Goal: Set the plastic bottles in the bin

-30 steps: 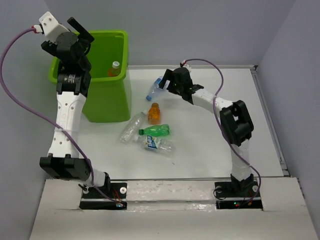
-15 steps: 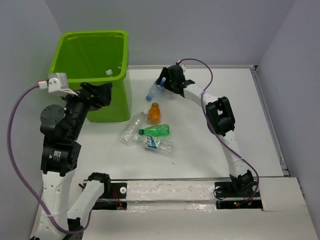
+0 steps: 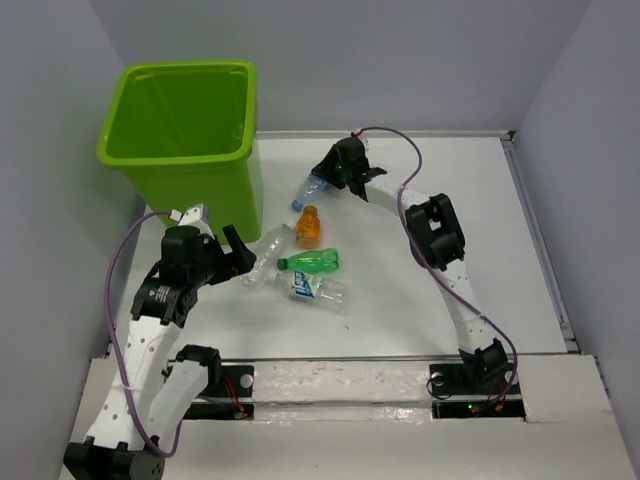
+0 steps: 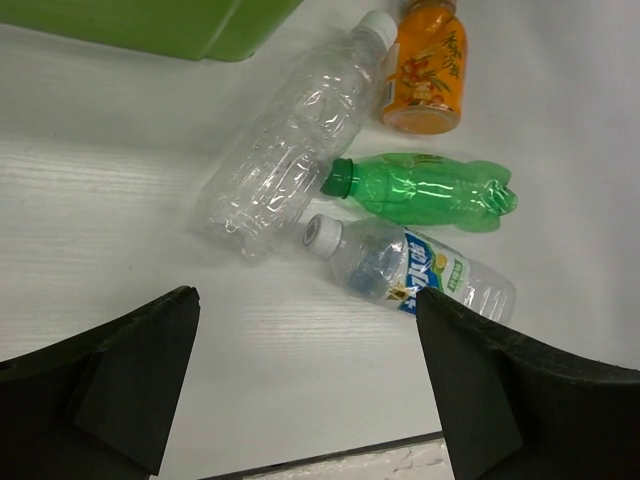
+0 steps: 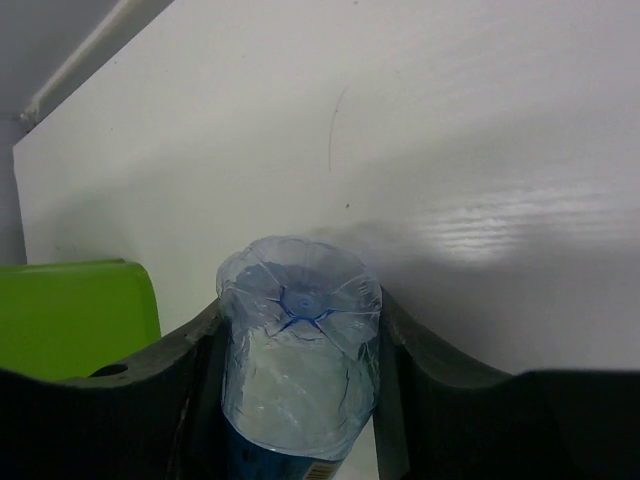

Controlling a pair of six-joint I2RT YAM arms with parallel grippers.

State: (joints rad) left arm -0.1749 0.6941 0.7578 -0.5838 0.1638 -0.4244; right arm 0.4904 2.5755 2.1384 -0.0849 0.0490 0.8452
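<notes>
The lime-green bin [image 3: 215, 195] stands at the far left. My right gripper [image 3: 333, 180] is shut on a clear bottle with a blue label [image 3: 310, 188] lying right of the bin. In the right wrist view its ribbed base [image 5: 300, 340] fills the gap between my right gripper's [image 5: 300, 305] two fingers. Four more bottles lie mid-table: a clear one [image 4: 290, 140], an orange one [image 4: 425, 65], a green one [image 4: 420, 190] and a clear labelled one [image 4: 410, 265]. My left gripper [image 4: 305, 295] hangs open just short of them, holding nothing.
The bin's corner [image 5: 70, 310] shows close to the left of the held bottle. A raised rail [image 3: 540, 230] runs along the table's right and far edges, with grey walls beyond. The left arm's purple cable [image 3: 115, 300] loops beside it.
The left arm has swung down from above the bin to the table, by the bottle cluster. The right gripper has closed on the blue-labelled bottle.
</notes>
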